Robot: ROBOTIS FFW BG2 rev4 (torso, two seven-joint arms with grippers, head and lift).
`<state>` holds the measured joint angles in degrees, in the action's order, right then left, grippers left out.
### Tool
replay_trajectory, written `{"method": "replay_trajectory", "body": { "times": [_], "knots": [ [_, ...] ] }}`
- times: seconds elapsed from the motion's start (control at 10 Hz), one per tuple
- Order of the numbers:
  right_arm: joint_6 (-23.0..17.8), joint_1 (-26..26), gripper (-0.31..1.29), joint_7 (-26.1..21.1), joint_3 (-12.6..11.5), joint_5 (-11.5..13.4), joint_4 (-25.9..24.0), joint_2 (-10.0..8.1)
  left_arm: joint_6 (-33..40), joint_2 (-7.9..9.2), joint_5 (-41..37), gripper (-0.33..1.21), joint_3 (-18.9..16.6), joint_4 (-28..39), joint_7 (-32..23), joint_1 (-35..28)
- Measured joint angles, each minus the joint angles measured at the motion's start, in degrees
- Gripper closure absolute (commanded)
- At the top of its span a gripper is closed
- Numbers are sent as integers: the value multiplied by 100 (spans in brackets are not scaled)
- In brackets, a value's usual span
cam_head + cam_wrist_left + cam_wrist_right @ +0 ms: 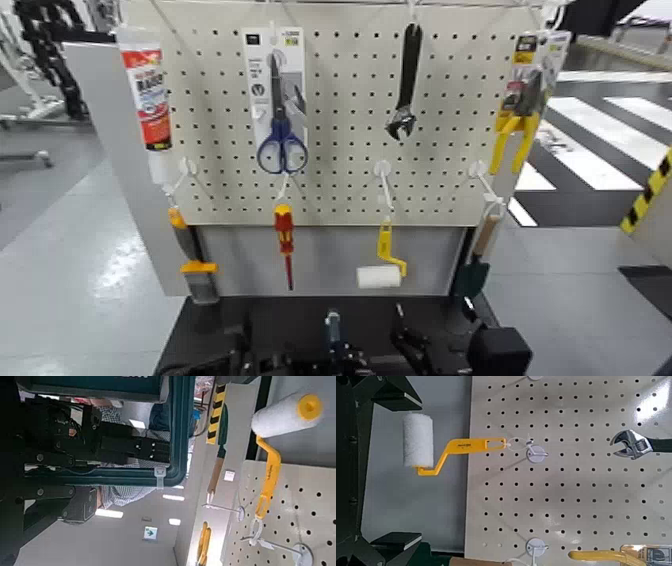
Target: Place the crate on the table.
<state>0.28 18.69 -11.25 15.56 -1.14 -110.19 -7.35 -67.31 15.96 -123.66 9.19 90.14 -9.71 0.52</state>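
Observation:
The dark blue-grey crate shows in the upper left of the left wrist view, with its thick rim (183, 423) and a thin bar (95, 476) crossing close to the camera. My left gripper (119, 463) sits right at that bar, with black parts on either side of it. In the head view only dark shapes show at the bottom edge over the black table (212, 322): my left gripper (240, 356), my right gripper (410, 350) and a blue-grey piece (331, 326) between them. My right gripper (395, 467) is open and empty, facing the pegboard.
The beige pegboard (340, 120) stands behind the table, hung with scissors (281, 120), a wrench (405, 85), pliers (518, 110), a screwdriver (285, 240) and a paint roller (380, 272). A person in a checked shirt (119, 495) shows beyond the crate. Grey floor lies on both sides.

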Motion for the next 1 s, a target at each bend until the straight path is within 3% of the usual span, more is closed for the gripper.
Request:
{"method": "replay_trajectory", "body": {
  "times": [0.7, 1.0],
  "knots": [
    [-37, 3, 14, 0, 6, -34, 25, 5, -335, 203, 246, 120, -206, -618, -110, 560],
    [-67, 3, 14, 0, 17, -51, 49, 10, -395, 309, 566, 120, -144, -902, 316, 868]
  ]
}}
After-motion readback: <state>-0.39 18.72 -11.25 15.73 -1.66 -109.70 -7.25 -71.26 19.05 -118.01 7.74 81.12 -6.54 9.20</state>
